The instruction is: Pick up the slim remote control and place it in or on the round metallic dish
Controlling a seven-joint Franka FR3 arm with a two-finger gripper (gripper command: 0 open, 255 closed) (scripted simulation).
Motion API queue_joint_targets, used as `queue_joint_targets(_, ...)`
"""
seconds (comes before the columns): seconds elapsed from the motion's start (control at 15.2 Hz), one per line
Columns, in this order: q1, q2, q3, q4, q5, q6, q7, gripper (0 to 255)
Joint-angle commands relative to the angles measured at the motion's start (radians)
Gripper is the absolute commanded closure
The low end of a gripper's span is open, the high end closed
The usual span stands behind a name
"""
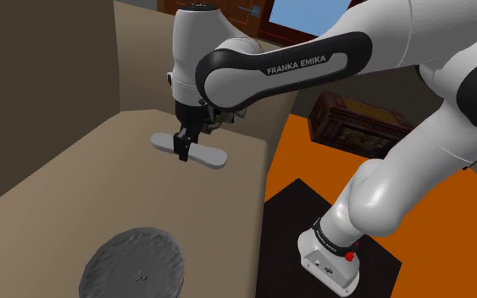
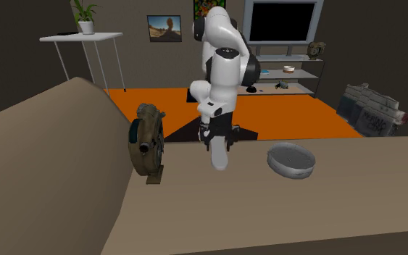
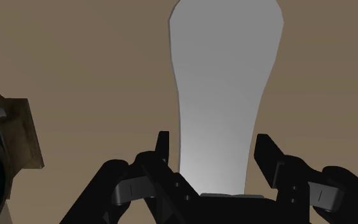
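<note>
My black gripper (image 1: 181, 146) is open around a slim pale grey remote (image 1: 191, 151), its fingers on either side of the narrow middle near the far edge of the tan surface (image 1: 67, 195). In the wrist view the remote (image 3: 225, 89) runs out from between the fingers (image 3: 163, 151), widening toward its far end. From the second exterior view the remote (image 2: 219, 153) lies on the surface under the gripper (image 2: 217, 135). The round grey metallic dish (image 1: 133, 263) lies at the near end of the surface, well apart from the gripper.
A brown round device on a small foot (image 2: 146, 142) stands close beside the gripper, its edge (image 3: 2, 149) next to the fingers. A tall tan wall (image 1: 41, 76) bounds the surface at the shoulder view's left. Beyond the surface's edge lie orange floor and a dark chest (image 1: 359, 124).
</note>
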State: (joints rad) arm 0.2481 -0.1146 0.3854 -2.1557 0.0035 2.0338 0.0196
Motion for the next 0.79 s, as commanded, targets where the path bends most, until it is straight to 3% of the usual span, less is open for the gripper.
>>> queue_joint_targets(0.0, -0.001, -0.011, -0.003, 0.018, 0.004, -0.028, -0.006, 255)
queue_joint_targets(0.53, -0.002, -0.035, -0.008, 0.094, 0.012, -0.127, -0.015, 255)
queue_joint_targets(0.73, 0.03, -0.04, 0.034, 0.095, 0.022, -0.132, 0.055, 255)
